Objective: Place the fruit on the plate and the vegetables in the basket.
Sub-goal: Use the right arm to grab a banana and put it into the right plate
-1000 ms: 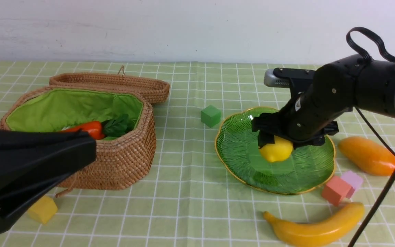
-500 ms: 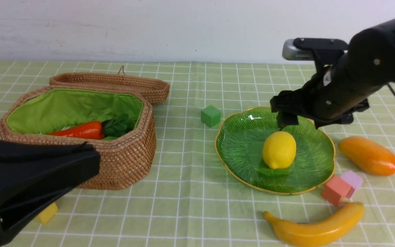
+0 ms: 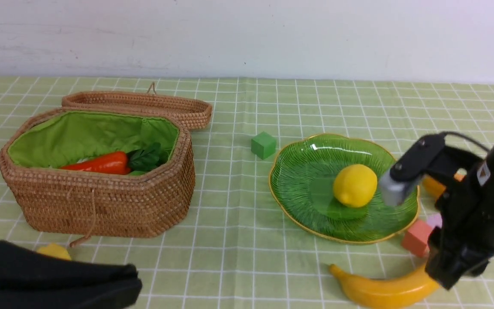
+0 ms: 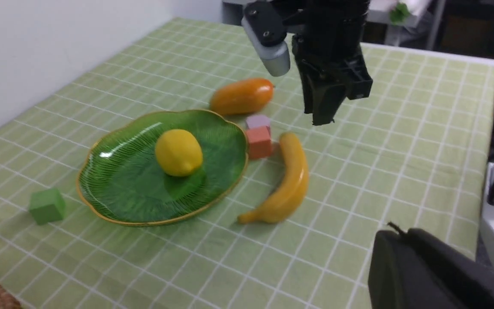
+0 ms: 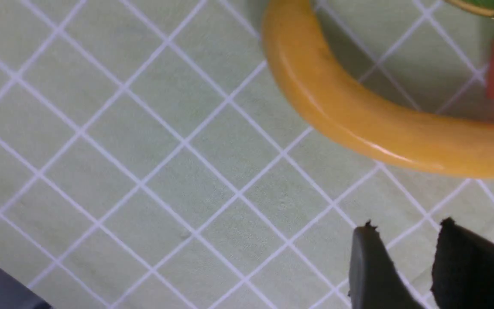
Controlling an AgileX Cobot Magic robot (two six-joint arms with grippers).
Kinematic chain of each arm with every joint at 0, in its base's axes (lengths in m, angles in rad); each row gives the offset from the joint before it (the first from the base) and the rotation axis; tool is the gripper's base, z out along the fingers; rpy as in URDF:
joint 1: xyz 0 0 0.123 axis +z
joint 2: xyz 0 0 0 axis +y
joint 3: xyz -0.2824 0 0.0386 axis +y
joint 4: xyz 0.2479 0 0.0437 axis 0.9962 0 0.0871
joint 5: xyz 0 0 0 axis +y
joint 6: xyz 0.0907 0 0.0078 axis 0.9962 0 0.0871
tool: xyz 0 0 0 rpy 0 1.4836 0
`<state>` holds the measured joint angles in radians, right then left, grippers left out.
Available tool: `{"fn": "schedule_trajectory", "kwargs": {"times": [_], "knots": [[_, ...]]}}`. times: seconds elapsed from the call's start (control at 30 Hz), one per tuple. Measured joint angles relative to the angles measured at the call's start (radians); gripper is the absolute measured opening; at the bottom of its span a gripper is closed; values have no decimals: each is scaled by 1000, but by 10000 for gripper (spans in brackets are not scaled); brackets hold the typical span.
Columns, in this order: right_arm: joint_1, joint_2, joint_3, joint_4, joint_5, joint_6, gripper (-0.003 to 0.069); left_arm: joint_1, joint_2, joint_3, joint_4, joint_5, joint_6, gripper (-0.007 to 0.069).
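Lemon [image 3: 355,185] on plate [image 3: 298,189]; right claw [image 5: 406,223] (slightly parted, seemingly empty) near banana [image 3: 380,289].

Right arm [image 3: 483,201] steeply bent, wrist turned down. Right gripper [image 3: 448,279] points at table just over banana [image 3: 380,289] right end, not touching; jaws narrowly parted, empty. Left gripper [image 3: 137,281] high, near level, well left of banana; jaw gap unreadable.

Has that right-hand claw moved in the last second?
Yes. The right gripper left the plate and lemon, coming toward the camera, near the banana.
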<state>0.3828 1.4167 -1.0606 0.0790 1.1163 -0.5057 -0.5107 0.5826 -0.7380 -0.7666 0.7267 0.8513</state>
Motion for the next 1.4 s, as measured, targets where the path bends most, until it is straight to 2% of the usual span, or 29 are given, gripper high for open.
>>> {"fn": "schedule_trajectory", "kwargs": {"times": [0.23, 0.33, 0.43, 0.5, 0.7, 1.0, 1.2, 1.4], "knots": [[0, 0, 191, 34, -268, -383, 536, 0, 0, 0, -14, 7, 7, -2], [0, 7, 217, 43, -323, -465, 608, 0, 0, 0, -14, 7, 9, -2], [0, 35, 226, 42, -367, -513, 632, 0, 0, 0, -15, 7, 9, -2], [0, 62, 228, 33, -392, -524, 623, 0, 0, 0, -17, 7, 9, -2], [0, 160, 229, 4, -452, -531, 536, 0, 0, 0, -26, 7, 9, -2], [0, 217, 229, -13, -468, -534, 466, 0, 0, 0, -29, 7, 9, 5], [0, 217, 229, -13, -445, -535, 325, 0, 0, 0, -29, 7, 9, 5], [0, 199, 229, -13, -409, -538, 320, 0, 0, 0, -29, 7, 9, 6]]}}
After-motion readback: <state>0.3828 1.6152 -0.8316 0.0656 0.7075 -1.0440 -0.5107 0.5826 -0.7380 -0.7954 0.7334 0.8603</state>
